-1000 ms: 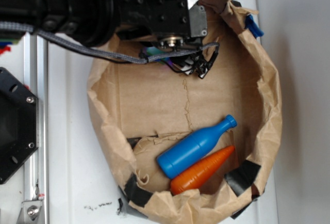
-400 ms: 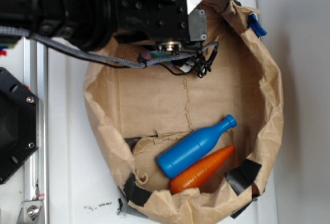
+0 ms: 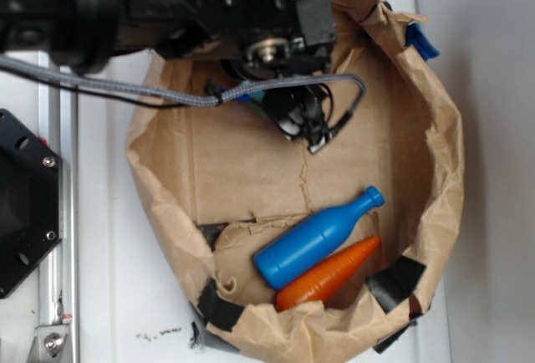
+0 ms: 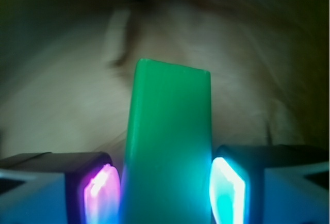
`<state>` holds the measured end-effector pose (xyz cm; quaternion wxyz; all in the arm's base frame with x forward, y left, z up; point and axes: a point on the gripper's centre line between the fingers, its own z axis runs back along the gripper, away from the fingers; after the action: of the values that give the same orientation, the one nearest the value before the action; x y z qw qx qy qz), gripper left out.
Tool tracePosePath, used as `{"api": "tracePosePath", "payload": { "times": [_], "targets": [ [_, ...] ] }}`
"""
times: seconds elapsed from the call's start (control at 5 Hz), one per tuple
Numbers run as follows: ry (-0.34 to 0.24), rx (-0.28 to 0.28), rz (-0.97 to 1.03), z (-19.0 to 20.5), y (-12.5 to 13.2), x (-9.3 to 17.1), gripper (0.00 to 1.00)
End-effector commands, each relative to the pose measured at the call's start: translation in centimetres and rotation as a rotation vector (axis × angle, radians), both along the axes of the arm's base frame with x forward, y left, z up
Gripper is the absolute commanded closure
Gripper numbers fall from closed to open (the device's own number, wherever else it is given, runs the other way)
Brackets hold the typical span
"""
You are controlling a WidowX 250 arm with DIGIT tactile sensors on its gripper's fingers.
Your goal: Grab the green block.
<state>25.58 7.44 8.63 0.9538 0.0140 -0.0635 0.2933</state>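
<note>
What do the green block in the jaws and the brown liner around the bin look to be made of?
The green block looks like smooth plastic, possibly painted wood: even solid colour, soft sheen, rounded top edge. It sits between the gripper fingers, both pads close against its sides. The brown liner appears to be kraft paper: matte, creased, torn along the rim, patched with black tape.

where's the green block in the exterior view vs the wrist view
Exterior: the green block is nearly hidden under the black arm at top centre; only a small green sliver shows inside the brown paper bag.
Wrist: it fills the centre, standing between the two glowing fingers of the end effector, pink on the left, cyan on the right.
Shared landmark: the brown paper, the bag floor in the exterior view and the blurred tan background in the wrist view.
</note>
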Motion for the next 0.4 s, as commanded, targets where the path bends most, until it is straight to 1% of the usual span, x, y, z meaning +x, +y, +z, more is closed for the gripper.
{"api": "tracePosePath", "payload": {
  "times": [0.0,0.2],
  "targets": [
    [0.006,-0.002,-0.241,6.28,-1.41,0.18,1.00],
    [0.011,0.024,-0.360,6.80,-1.85,0.15,1.00]
  ]
}}
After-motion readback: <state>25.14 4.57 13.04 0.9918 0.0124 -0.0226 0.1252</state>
